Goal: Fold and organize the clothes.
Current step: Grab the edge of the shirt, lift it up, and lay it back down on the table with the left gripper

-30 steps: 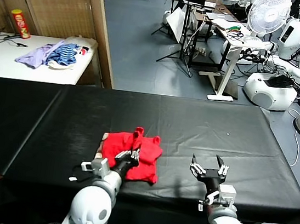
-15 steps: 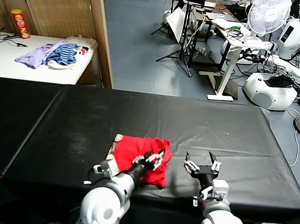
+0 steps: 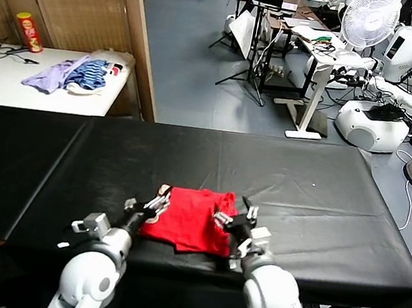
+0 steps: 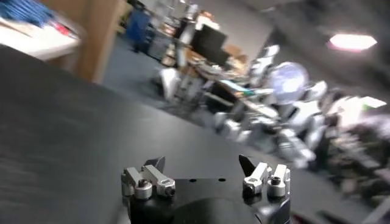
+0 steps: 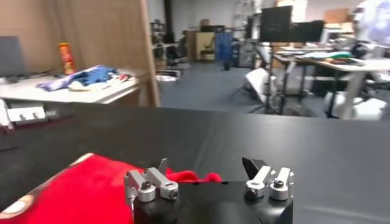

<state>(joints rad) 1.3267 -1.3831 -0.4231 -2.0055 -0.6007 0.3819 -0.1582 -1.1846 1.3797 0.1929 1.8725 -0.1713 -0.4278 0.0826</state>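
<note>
The clothes here are one red T-shirt [image 3: 191,219], folded into a small flat packet near the front edge of the black table [image 3: 300,189]. A bit of brown-and-white print shows at its left edge. My left gripper [image 3: 146,208] stands open at the shirt's left edge, holding nothing; in the left wrist view that gripper [image 4: 202,164] has only black tabletop between its jaws. My right gripper [image 3: 234,218] is open at the shirt's right edge. In the right wrist view the T-shirt [image 5: 79,189] lies just past one finger [image 5: 159,176] of the right gripper [image 5: 207,164], and nothing is gripped.
A white side table [image 3: 2,85] at the back left carries a lavender garment [image 3: 45,76], a blue striped garment [image 3: 87,76] and a red can [image 3: 27,30]. A wooden partition [image 3: 135,31] stands behind the black table. Desks, a fan [image 3: 369,20] and another robot fill the room beyond.
The left gripper opened, let go of the red T-shirt and drew back to its left edge. The right gripper moved left up to the shirt's right edge. The shirt now lies flatter.
</note>
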